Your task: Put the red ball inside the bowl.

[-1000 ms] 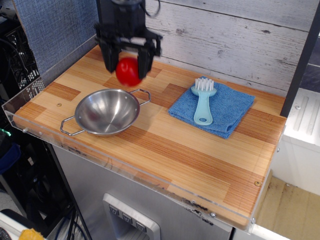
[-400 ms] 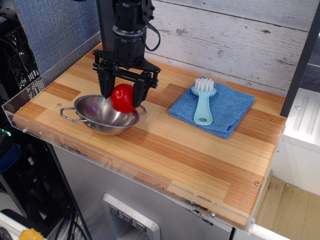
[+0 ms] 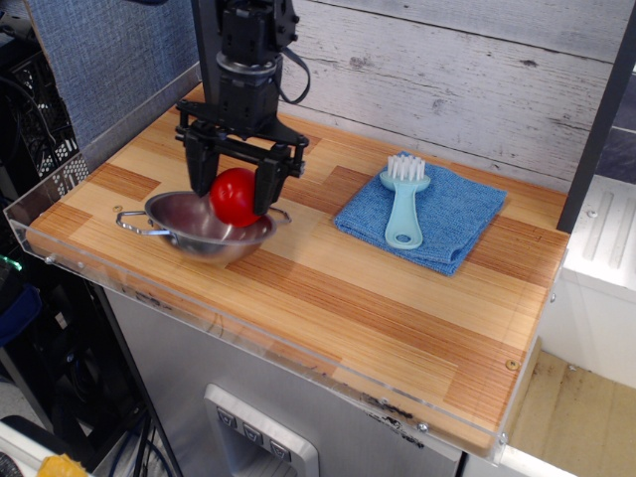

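Note:
The red ball (image 3: 235, 198) is between the fingers of my gripper (image 3: 234, 191), which is shut on it. The ball sits low in the right part of the steel bowl (image 3: 179, 217), touching or nearly touching its inner wall. The bowl stands on the left part of the wooden table and looks tipped, with its far right rim pressed down. Its left wire handle (image 3: 130, 221) shows; the right handle shows too, just beside a finger (image 3: 265, 185).
A blue cloth (image 3: 447, 214) with a pale green brush (image 3: 402, 204) on it lies at the back right. A clear plastic lip (image 3: 60, 189) runs along the table's left and front edges. A plank wall stands behind.
My gripper has come down and a little left with the red ball, from above the bowl's far rim into the bowl. The bowl has shifted left and tipped.

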`<state>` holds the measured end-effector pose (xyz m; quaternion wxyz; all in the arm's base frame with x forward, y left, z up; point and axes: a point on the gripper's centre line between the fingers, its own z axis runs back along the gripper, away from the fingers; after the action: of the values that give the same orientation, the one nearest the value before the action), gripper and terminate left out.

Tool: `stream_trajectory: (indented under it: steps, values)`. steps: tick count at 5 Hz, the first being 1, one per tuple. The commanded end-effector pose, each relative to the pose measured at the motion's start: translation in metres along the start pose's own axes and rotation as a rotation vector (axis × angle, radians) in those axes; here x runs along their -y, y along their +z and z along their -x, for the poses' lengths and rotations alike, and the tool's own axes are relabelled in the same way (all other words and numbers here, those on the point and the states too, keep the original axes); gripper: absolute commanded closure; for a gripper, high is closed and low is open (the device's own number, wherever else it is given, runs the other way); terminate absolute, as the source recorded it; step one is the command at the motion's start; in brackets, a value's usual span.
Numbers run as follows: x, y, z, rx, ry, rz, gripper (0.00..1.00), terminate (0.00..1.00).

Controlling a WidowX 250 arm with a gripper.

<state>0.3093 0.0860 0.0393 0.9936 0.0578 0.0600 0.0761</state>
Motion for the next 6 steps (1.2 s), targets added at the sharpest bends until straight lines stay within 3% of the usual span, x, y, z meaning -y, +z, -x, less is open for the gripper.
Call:
stream_trajectory:
  steps: [1, 3, 6]
  values:
    - [-0.006, 0.033, 0.011, 0.105, -0.017, 0.02, 1.0, 0.0]
    - [-0.011, 0.043, 0.019, 0.138, -0.027, 0.053, 1.0, 0.0]
    - [-0.02, 0.026, 0.022, 0.056, 0.042, 0.036, 1.0, 0.0]
